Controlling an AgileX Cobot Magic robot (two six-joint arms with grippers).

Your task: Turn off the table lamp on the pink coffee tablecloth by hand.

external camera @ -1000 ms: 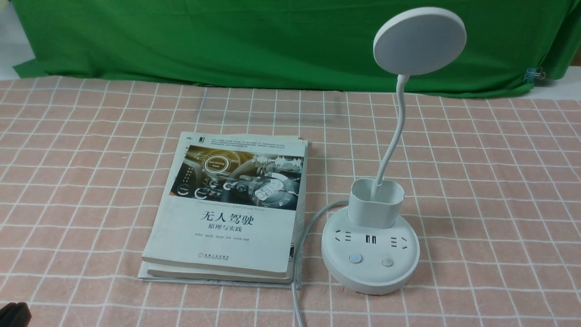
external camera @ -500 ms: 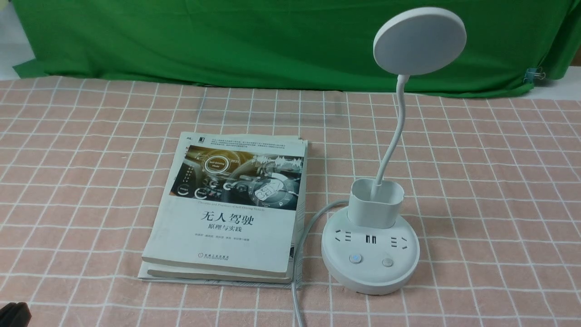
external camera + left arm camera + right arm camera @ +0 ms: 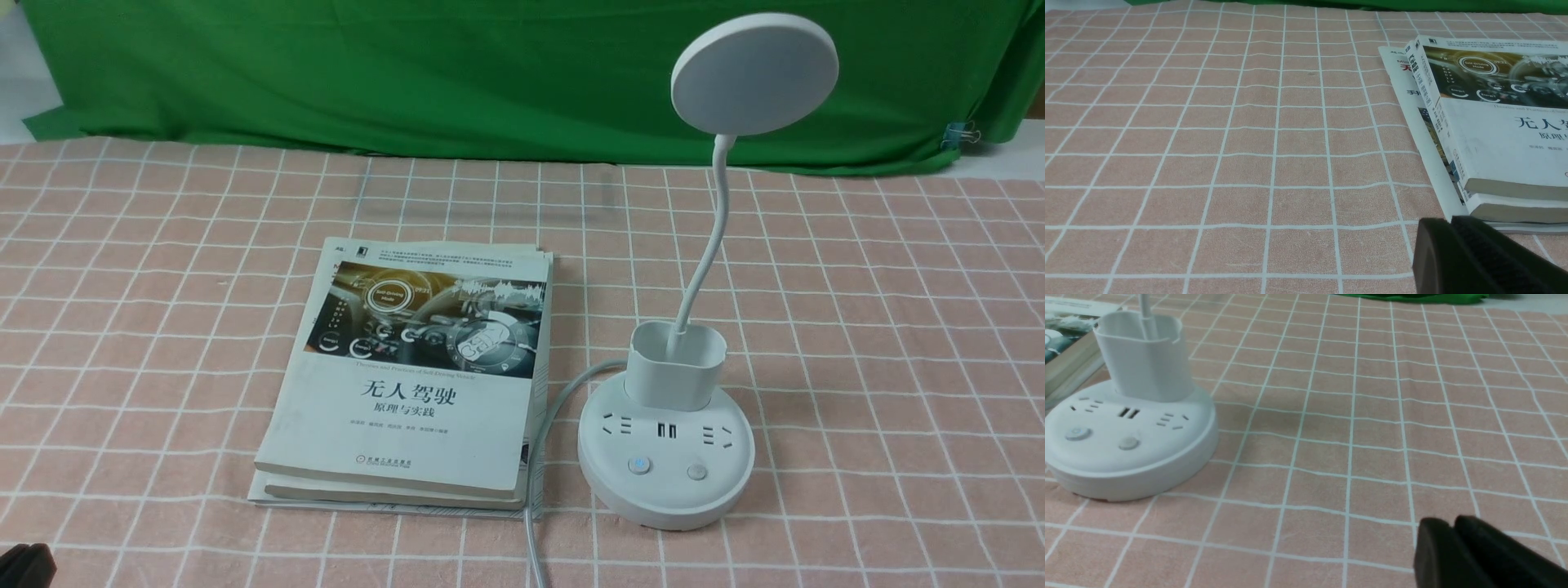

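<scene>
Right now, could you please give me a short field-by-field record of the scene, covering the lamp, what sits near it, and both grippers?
lamp: lamp upright on the tablecloth, right of centre
lamp head: round disc, raised on a bent neck
buttons: two on the base front; the left one shows a faint blue mark
cord: cord runs from the base toward the near edge
books: books stacked left of the lamp, apart from its base
left gripper: left gripper shut, low over the cloth near the books
right gripper: right gripper part open, to the right of the lamp and clear of it
</scene>
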